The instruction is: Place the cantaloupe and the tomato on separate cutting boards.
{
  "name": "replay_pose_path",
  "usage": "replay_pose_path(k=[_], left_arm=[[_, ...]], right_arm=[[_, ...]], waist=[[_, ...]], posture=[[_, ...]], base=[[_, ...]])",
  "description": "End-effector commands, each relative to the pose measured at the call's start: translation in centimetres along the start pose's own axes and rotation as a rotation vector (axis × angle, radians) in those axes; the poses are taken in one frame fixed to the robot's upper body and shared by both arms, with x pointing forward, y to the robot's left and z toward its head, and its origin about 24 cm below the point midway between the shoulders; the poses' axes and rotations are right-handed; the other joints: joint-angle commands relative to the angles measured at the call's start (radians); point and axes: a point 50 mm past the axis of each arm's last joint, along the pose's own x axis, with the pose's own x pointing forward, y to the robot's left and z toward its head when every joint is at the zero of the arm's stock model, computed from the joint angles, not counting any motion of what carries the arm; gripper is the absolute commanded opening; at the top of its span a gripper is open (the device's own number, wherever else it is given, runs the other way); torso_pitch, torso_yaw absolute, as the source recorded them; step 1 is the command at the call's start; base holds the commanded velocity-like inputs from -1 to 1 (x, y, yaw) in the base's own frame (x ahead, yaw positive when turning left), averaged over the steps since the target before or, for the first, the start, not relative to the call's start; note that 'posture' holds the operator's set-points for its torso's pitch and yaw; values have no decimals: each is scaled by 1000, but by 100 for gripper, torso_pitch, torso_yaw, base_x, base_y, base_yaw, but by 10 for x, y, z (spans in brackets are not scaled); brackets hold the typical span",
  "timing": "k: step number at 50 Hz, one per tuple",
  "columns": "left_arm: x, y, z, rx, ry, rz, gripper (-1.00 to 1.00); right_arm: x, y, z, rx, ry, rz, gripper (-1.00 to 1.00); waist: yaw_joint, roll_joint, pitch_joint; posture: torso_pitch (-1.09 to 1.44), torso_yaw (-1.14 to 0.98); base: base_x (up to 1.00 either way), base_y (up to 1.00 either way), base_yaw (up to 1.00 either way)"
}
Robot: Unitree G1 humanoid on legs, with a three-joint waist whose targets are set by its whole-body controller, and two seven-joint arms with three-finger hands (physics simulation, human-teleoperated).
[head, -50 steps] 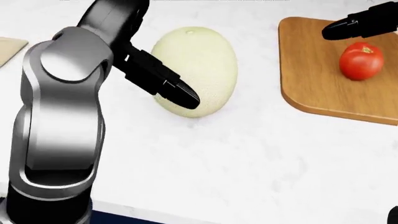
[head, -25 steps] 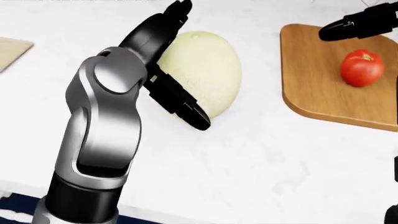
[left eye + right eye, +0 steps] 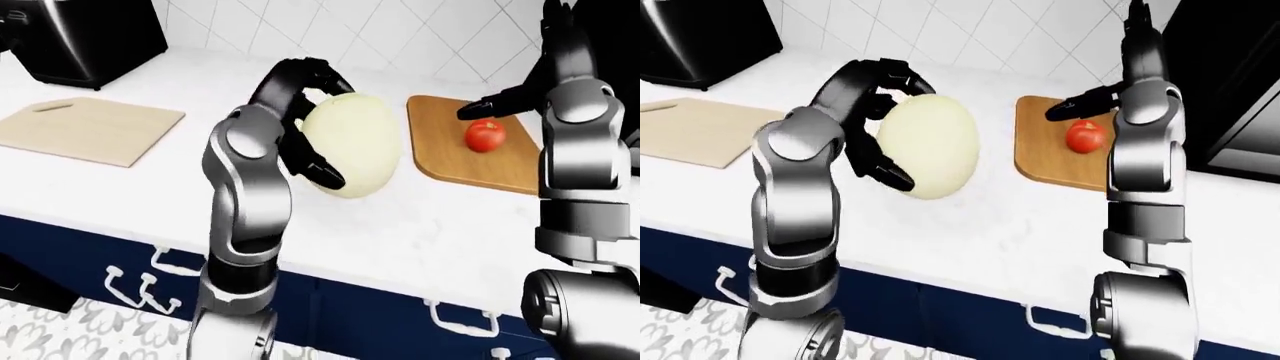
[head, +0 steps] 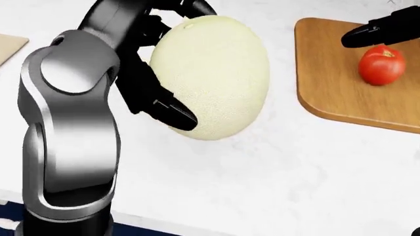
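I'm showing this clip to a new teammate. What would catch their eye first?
The big pale cantaloupe at the middle of the white counter, with the left hand wrapped round its left side. Then the red tomato on the brown cutting board at right, the right hand just above it.

The head view's right edge cuts off the brown wooden cutting board (image 4: 328,88) and its left edge leaves only a corner of the pale wooden cutting board (image 4: 10,46). The black three-finger left hand (image 4: 161,59) hides part of the pale round cantaloupe (image 4: 216,73). The black three-finger right hand (image 3: 500,103) shows only fingertips in the head view, its grasp unreadable. A black appliance (image 3: 85,34) runs off the left-eye view's top.
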Motion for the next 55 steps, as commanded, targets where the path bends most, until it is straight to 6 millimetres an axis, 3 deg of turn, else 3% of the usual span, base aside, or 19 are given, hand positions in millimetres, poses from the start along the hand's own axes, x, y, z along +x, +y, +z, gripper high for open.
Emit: replay_pose_path(k=[1, 3, 7, 12, 14, 16, 22, 23, 24, 25, 27, 28, 29, 32, 38, 39, 42, 45, 55], left_arm=[[-11, 15, 23, -5, -97, 76, -100], [-15, 22, 25, -17, -107, 97, -100], [-21, 30, 28, -33, -118, 121, -100], [-21, 39, 27, -49, -122, 150, -100], [-21, 41, 28, -50, -122, 155, -100], [-21, 42, 28, -54, -125, 161, -100], [-22, 47, 28, -67, -125, 183, -100], [-21, 48, 27, -72, -124, 186, -100], [-21, 50, 26, -81, -124, 190, -100], [-22, 50, 26, -84, -124, 194, -100], [-24, 54, 27, -95, -128, 210, -100], [-25, 56, 27, -100, -130, 215, -100], [-25, 57, 26, -102, -129, 217, -100], [-28, 62, 24, -112, -128, 240, -100], [-36, 74, 20, -135, -131, 281, -100], [-37, 75, 19, -138, -131, 283, -100], [-38, 76, 16, -143, -131, 288, -100], [-39, 76, 16, -149, -133, 294, -100], [-37, 76, 12, -159, -138, 306, -100]], right_arm=[[-3, -14, 22, -2, -84, -44, 100], [-5, -13, 22, -8, -88, -37, 100], [-8, -12, 24, -11, -95, -21, 100], [-9, -10, 25, -17, -99, -11, 100], [-10, -9, 24, -18, -99, -8, 100], [-12, -9, 25, -19, -102, -4, 100], [-18, -8, 24, -9, -111, 0, 100], [-22, -8, 24, -2, -114, 5, 100], [-25, -7, 22, 14, -114, 13, 100], [-28, -7, 19, 30, -115, 13, 100], [-37, -7, 13, 84, -132, 15, 100], [-42, -9, 13, 111, -149, 11, 100], [-45, -10, 14, 121, -162, 17, 100], [-61, -11, 13, 176, -204, 10, 100], [-77, -3, 9, 198, -246, 15, 100], [-78, -4, 10, 204, -250, 13, 100], [-81, -5, 12, 224, -264, 0, 100], [-82, -6, 11, 237, -264, -10, 100], [-83, 1, 7, 250, -274, -2, 100]], waist=[[1, -4, -34], [-6, 13, -65], [-14, 40, -76], [-15, 62, -82], [-20, 85, -66], [-22, 103, -77], [-41, 82, -76], [-38, 62, -88], [-26, 35, -31], [-12, 23, -4], [4, -27, 3], [13, -83, -10], [-5, -33, 24], [4, -44, -21], [-9, -15, -8], [-10, -4, -28], [-20, -11, -44], [-26, -13, -42], [-51, 29, -41]], posture=[[0, 0], [0, 0], [0, 0], [0, 0], [0, 0], [0, 0], [0, 0], [0, 0], [0, 0], [0, 0], [0, 0], [0, 0], [0, 0], [0, 0], [0, 0], [0, 0], [0, 0], [0, 0], [0, 0]], base=[[-2, 0, 0], [-16, 0, 0], [-38, 0, 0], [-72, 0, 0], [-84, 0, 0], [-84, 0, 0], [-80, 0, 0], [-11, 0, 0], [0, 0, 0], [0, 0, 0], [0, 0, 0], [0, 0, 0], [0, 0, 0], [0, 0, 0], [0, 0, 0], [0, 18, 0], [0, 44, 0], [0, 80, 0], [0, 80, 0]])
